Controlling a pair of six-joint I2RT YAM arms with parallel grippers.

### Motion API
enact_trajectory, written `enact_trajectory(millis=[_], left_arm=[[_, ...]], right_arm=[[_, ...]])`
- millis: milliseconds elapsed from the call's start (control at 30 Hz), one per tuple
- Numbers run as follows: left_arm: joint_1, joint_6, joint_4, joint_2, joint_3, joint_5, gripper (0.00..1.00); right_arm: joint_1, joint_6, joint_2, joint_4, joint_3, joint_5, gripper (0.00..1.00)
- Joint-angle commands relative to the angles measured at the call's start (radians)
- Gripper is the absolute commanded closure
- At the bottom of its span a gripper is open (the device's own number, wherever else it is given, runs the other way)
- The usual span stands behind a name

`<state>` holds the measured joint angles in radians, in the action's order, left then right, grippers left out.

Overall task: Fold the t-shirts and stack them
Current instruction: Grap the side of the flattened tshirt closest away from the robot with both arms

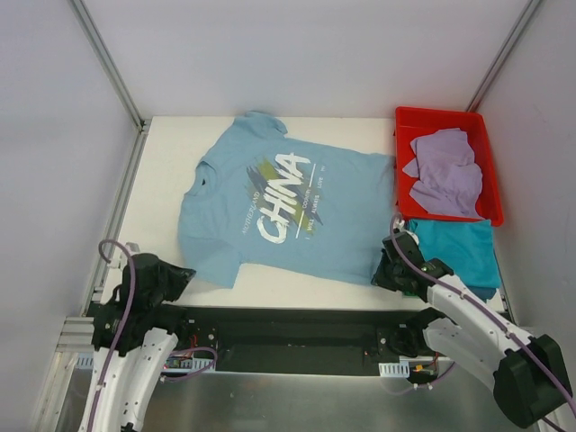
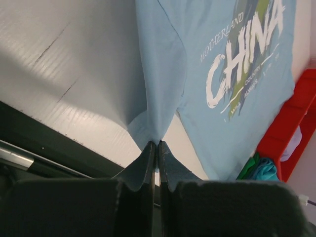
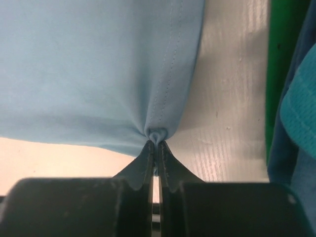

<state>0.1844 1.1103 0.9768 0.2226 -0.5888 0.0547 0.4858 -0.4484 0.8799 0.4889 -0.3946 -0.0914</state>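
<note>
The light blue t-shirt (image 1: 279, 202) with white "CHINA" lettering lies spread flat, print up, on the white table. My left gripper (image 1: 189, 273) is shut on the shirt's near left corner; the left wrist view shows the cloth (image 2: 163, 89) pinched between its tips (image 2: 158, 143). My right gripper (image 1: 382, 270) is shut on the near right hem corner, and the right wrist view shows the cloth (image 3: 98, 74) bunched at the tips (image 3: 157, 142). A lavender t-shirt (image 1: 445, 171) lies crumpled in the red bin. A folded teal t-shirt (image 1: 454, 247) tops a stack at the near right.
The red plastic bin (image 1: 405, 121) stands at the far right of the table. Blue and dark green cloth (image 3: 276, 74) shows under the teal shirt (image 3: 301, 98), close beside the right gripper. A black strip (image 1: 288, 319) runs along the table's near edge. White walls enclose the table.
</note>
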Motion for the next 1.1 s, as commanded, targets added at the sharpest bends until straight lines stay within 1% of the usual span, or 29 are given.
enact_trajectory(millis=[0, 33, 233, 400, 533, 633, 733, 800, 933, 1067], left_arm=[[0.009, 0.065, 0.207, -0.095, -0.078, 0.053, 1.00], [0.007, 0.072, 0.230, -0.115, -0.091, 0.054, 1.00], [0.007, 0.105, 0.335, -0.201, -0.146, 0.056, 1.00], [0.007, 0.099, 0.327, -0.215, -0.157, 0.034, 1.00], [0.007, 0.069, 0.208, -0.180, -0.096, -0.022, 1.00], [0.009, 0.051, 0.053, -0.122, -0.053, -0.053, 1.00], [0.007, 0.025, -0.103, -0.019, -0.042, -0.050, 1.00], [0.007, 0.017, -0.160, 0.065, -0.057, -0.030, 1.00], [0.007, -0.013, -0.321, 0.226, -0.078, -0.018, 1.00], [0.007, -0.029, -0.423, 0.388, -0.112, 0.002, 1.00]], right_arm=[[0.011, 0.005, -0.077, 0.105, -0.006, 0.081, 0.99], [0.017, 0.007, -0.096, 0.121, -0.004, 0.126, 0.99], [0.040, -0.006, -0.222, 0.250, 0.002, 0.217, 0.99], [0.054, -0.015, -0.292, 0.310, -0.003, 0.256, 0.99], [0.054, -0.016, -0.294, 0.294, -0.010, 0.248, 0.99], [0.054, -0.030, -0.285, 0.263, -0.029, 0.201, 0.99], [0.053, -0.058, -0.285, 0.200, -0.055, 0.150, 1.00], [0.050, -0.059, -0.271, 0.162, -0.076, 0.134, 0.99], [0.034, -0.030, -0.199, 0.148, -0.136, 0.098, 0.99], [-0.006, 0.003, -0.124, 0.131, -0.190, 0.097, 1.00]])
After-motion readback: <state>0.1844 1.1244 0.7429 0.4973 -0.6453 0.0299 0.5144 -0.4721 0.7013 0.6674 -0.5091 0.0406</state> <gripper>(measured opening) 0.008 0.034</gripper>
